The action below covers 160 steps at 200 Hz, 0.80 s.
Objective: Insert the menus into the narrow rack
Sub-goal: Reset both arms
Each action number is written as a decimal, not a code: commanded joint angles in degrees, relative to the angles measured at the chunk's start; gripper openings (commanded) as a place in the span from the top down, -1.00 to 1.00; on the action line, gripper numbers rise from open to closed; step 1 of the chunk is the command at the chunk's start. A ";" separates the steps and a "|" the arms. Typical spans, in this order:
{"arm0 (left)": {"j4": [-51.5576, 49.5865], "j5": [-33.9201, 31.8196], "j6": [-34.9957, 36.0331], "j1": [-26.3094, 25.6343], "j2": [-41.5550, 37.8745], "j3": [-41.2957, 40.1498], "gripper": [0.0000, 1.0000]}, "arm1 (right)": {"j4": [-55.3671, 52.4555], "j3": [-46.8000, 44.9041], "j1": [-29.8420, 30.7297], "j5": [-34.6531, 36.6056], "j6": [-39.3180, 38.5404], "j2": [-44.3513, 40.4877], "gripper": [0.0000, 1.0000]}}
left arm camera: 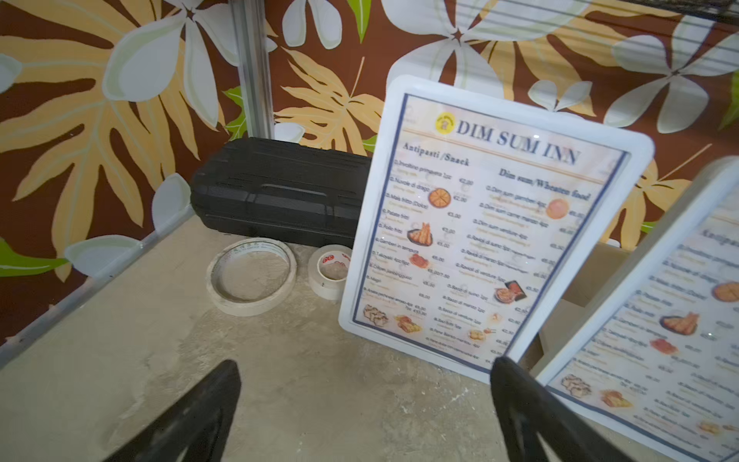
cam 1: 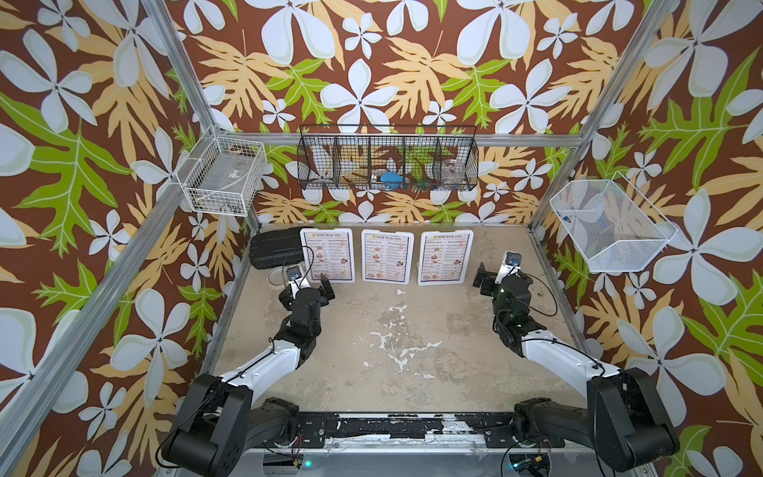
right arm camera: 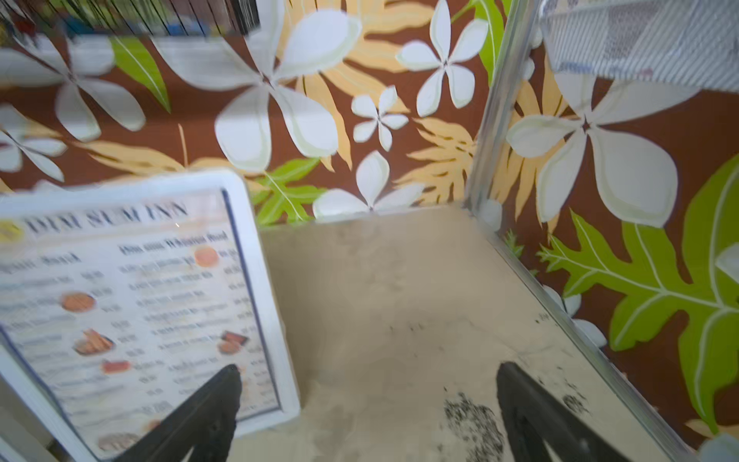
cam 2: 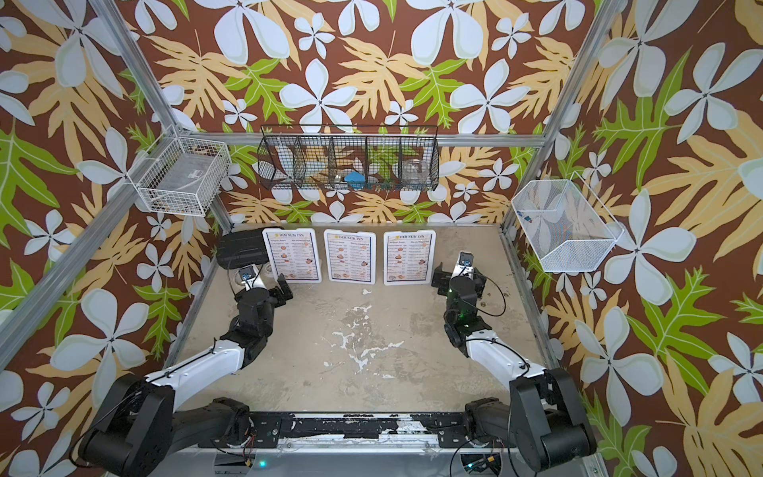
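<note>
Left gripper [left arm camera: 364, 368]: jaws apart, empty. The leftmost menu [left arm camera: 492, 224] stands just ahead of it, long axis upright, leaning back. Right gripper [right arm camera: 368, 370]: likewise apart, empty, with the rightmost menu [right arm camera: 132, 304] just inboard. Middle menu [cam 1: 387, 256] stands between the grippers, neither clearly nearer.

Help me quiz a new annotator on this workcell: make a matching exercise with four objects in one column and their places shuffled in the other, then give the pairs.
Things
1. black case
2. larger tape roll
3. blue item
4. white mesh basket

Places
A. mounted on the right side wall
B. inside the black wire basket on the back wall
C. far-left corner of the table, partly behind the left menu
D. lying flat on the table, in front of the case

Pairs: 1-C, 2-D, 3-B, 4-A
</note>
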 commanded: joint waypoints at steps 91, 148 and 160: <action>24.60 3.69 10.37 7.89 5.01 -12.90 -0.99 | 13.38 -6.76 -2.96 0.98 -1.63 9.91 -0.98; 47.23 10.87 11.50 10.88 15.41 -18.22 -0.99 | 26.01 -9.16 -3.91 1.52 -7.76 14.21 -1.00; 45.83 11.45 12.04 10.80 14.70 -18.53 -0.99 | 24.19 -8.78 -4.43 0.19 -6.91 13.65 -1.00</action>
